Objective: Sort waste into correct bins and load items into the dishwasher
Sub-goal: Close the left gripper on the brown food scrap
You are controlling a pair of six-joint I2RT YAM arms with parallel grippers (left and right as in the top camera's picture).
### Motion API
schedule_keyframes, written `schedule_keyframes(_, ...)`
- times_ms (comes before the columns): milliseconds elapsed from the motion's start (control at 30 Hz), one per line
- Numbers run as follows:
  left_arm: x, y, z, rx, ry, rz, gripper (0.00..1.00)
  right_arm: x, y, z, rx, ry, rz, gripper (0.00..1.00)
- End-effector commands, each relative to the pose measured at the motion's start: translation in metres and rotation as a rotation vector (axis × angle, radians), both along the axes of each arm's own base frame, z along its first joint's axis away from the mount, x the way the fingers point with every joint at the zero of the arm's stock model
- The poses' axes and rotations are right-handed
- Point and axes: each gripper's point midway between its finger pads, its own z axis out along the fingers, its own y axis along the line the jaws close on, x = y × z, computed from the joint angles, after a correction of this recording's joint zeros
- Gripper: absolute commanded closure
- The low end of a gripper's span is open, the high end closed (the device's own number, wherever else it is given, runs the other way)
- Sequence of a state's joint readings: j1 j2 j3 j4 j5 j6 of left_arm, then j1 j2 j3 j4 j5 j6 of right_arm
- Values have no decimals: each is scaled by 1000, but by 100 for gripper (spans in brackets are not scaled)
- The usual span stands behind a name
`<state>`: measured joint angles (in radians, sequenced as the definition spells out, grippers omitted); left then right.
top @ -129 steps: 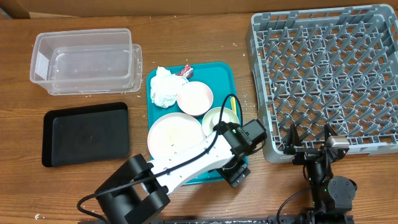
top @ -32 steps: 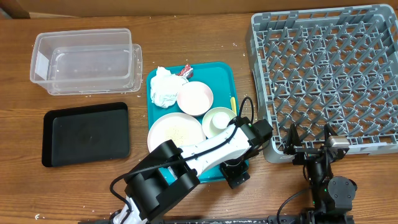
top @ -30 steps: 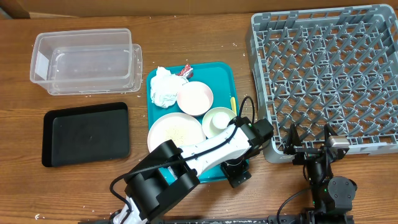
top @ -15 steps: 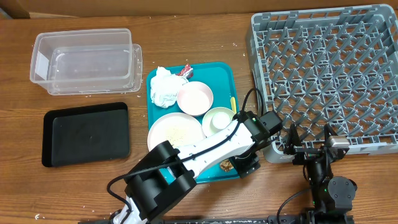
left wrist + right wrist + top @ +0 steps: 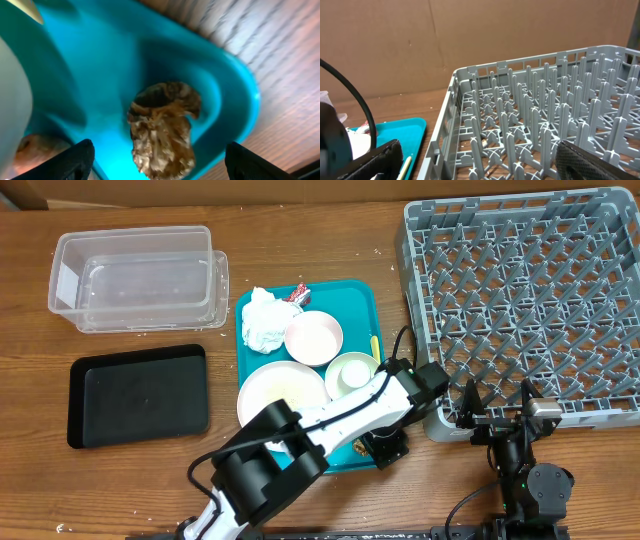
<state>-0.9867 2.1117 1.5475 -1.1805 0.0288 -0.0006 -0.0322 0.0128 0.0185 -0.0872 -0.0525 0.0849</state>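
My left gripper (image 5: 386,446) hangs open over the front right corner of the teal tray (image 5: 345,293). In the left wrist view a brown food chunk (image 5: 162,127) lies in that corner, between the spread fingers (image 5: 82,159) and touching neither. An orange carrot piece (image 5: 32,149) lies left of it. The tray also carries white napkins (image 5: 263,320), a red-and-white wrapper (image 5: 298,293), a pink plate (image 5: 314,337), a large white plate (image 5: 283,393), a pale green cup (image 5: 351,372) and a yellow spoon (image 5: 375,345). My right gripper (image 5: 497,420) stands open and empty at the grey dish rack's (image 5: 530,300) front edge.
A clear plastic tub (image 5: 135,275) sits at the back left, with a flat black tray (image 5: 140,393) in front of it. Seen from the right wrist, the rack's pegs (image 5: 545,115) fill the space ahead, with the teal tray (image 5: 395,131) to their left. Cardboard walls off the back.
My left wrist has swung right and the gripper has shifted a little back, over the tray's front right corner. The right arm has not moved.
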Motion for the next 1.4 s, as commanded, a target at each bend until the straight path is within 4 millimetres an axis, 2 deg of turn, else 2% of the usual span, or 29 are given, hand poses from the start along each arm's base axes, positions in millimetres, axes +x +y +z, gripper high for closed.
schedule_keyframes(0, 5, 4, -4, 15, 2, 43, 14, 0, 0, -1, -4, -7, 1, 0)
schedule_keyframes(233, 11, 6, -5, 16, -9, 110, 12, 0, 0, -1, -4, -7, 1, 0)
schedule_keyframes(567, 6, 4, -6, 21, -8, 103, 26, 0, 0, -1, -4, -6, 1, 0)
schedule_keyframes(867, 1, 7, -6, 36, 5, 124, 29, 0, 0, -1, -4, -7, 1, 0)
schedule_keyframes(1367, -16, 12, -10, 46, 78, 134, 28, 0, 0, -1, -4, -6, 1, 0)
